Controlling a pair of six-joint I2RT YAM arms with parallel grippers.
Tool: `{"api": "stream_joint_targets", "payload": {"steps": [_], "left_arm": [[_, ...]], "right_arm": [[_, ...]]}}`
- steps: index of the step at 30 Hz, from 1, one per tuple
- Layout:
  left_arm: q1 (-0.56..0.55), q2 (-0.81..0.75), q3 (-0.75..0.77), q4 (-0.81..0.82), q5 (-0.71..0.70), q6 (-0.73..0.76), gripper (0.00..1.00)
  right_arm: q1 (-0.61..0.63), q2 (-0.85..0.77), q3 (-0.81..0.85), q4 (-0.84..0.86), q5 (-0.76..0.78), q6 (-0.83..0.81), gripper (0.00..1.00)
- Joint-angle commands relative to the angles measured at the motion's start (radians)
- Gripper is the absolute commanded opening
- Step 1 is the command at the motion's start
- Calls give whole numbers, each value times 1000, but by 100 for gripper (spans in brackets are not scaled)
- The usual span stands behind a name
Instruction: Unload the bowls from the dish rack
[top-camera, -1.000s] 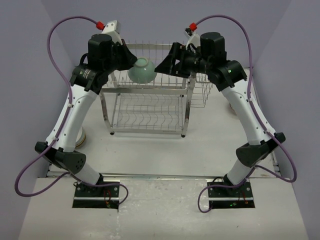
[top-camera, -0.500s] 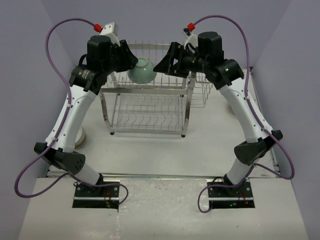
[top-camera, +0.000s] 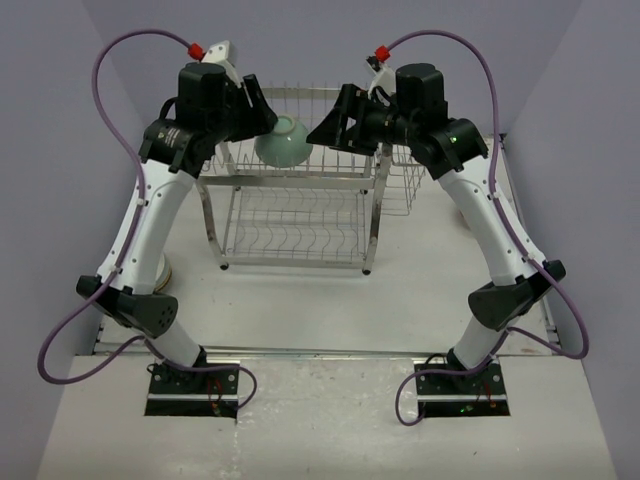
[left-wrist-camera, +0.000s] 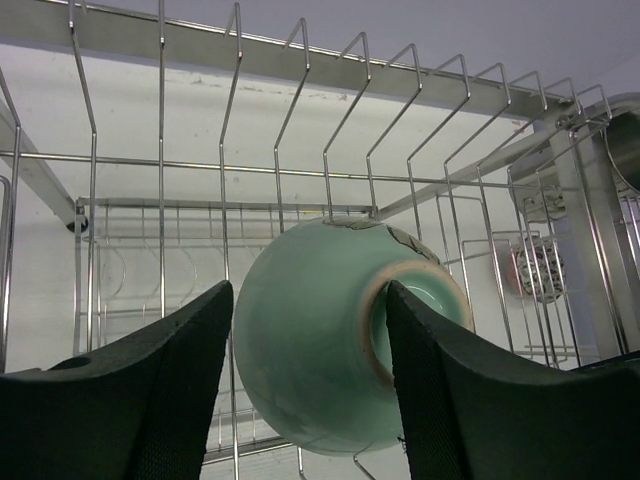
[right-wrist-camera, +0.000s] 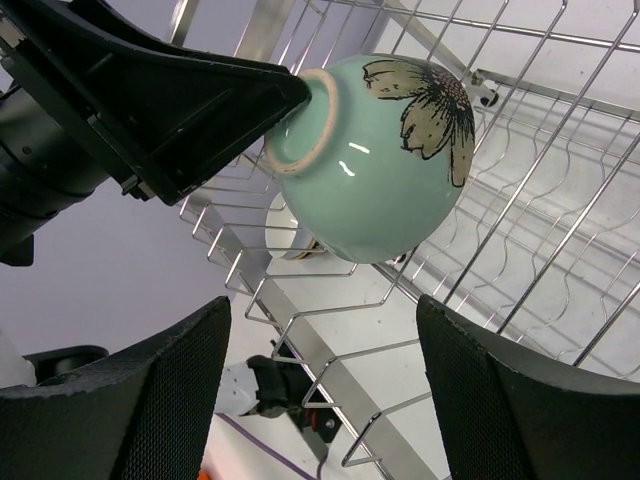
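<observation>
Got a mint-green bowl (left-wrist-camera: 310, 350) here, tipped on its side among the top-tier wires of the dish rack (top-camera: 300, 215), with a dark flower (right-wrist-camera: 430, 105) painted on the flank. Sits right in front of the left gripper (left-wrist-camera: 308, 300), foot ring turned toward it. Looks like spread-apart jaws on that side, with one finger (right-wrist-camera: 200, 90) right up at the foot ring, touching or close to it, and the other out past the bowl's flank. Same bowl straight ahead of the right gripper (right-wrist-camera: 322, 310) too, no contact there, jaws gaping wide. Also spotted a steel cup (left-wrist-camera: 625, 150) off to the right of the left jaws.
</observation>
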Motion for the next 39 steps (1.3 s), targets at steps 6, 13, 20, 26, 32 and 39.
{"api": "stream_joint_targets", "payload": {"steps": [6, 13, 20, 26, 32, 39], "left_arm": [[9, 127, 48, -330, 84, -65, 68], [9, 176, 96, -422, 109, -99, 68], [12, 132, -10, -435, 29, -110, 67], [13, 209, 40, -432, -3, -95, 62], [25, 252, 103, -406, -73, -78, 62], [24, 90, -7, -159, -92, -84, 64]], "right_arm": [[3, -48, 3, 18, -26, -20, 75], [2, -87, -51, 44, -26, -23, 75], [0, -96, -51, 45, -21, -27, 75], [-1, -88, -33, 44, -31, -23, 76], [0, -101, -51, 38, -31, -27, 76], [0, -99, -62, 36, -23, -30, 76]]}}
